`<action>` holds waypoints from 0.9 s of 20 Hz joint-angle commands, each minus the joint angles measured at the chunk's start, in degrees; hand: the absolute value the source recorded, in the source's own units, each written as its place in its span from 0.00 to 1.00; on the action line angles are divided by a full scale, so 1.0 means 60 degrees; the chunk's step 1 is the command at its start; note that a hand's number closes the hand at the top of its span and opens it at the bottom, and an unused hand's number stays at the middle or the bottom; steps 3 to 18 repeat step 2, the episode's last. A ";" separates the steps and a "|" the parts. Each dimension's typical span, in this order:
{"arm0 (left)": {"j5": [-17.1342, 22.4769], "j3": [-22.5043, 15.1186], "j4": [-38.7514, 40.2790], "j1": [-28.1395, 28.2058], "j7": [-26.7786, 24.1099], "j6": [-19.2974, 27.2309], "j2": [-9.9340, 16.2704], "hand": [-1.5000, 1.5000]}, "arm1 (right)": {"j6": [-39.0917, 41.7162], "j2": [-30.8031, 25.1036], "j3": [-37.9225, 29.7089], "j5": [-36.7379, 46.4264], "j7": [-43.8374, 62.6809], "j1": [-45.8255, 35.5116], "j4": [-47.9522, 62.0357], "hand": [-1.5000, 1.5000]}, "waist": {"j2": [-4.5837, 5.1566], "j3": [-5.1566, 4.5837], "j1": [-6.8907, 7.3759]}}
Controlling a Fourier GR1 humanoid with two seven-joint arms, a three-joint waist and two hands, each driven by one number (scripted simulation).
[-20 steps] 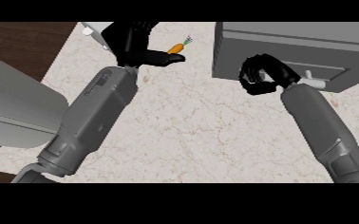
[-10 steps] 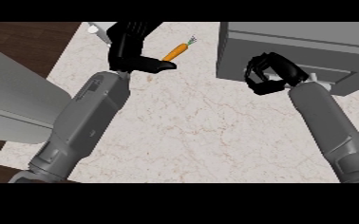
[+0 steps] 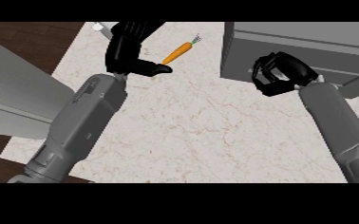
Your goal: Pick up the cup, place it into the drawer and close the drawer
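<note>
A small pale object [image 3: 102,27], possibly the cup, peeks out at the counter's far left edge and is mostly hidden behind my left hand [image 3: 128,52]. That hand is open, fingers stretched toward the far edge and thumb sticking out to the right. The grey drawer unit [image 3: 294,42] stands at the far right; I cannot tell whether its drawer is open. My right hand [image 3: 280,73] hovers in front of its near face with fingers curled, and I see nothing in it.
An orange carrot [image 3: 178,52] lies on the marble counter [image 3: 189,123] just right of my left thumb. A large grey block [image 3: 24,97] overlaps the counter's left edge. Dark wood [image 3: 35,42] shows beyond the counter's left side.
My left hand has moved slightly left and a little nearer to me, its thumb tip now just short of the carrot. My right hand has shifted slightly toward the drawer unit, still curled.
</note>
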 commanded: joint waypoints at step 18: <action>0.0038 -0.0021 -0.0165 0.0120 0.0018 -0.0168 0.0034 0.00 | -0.1156 -0.1113 -0.0862 0.0038 0.0808 -0.1661 0.0219 1.00 | 0.0103 -0.0163 0.0371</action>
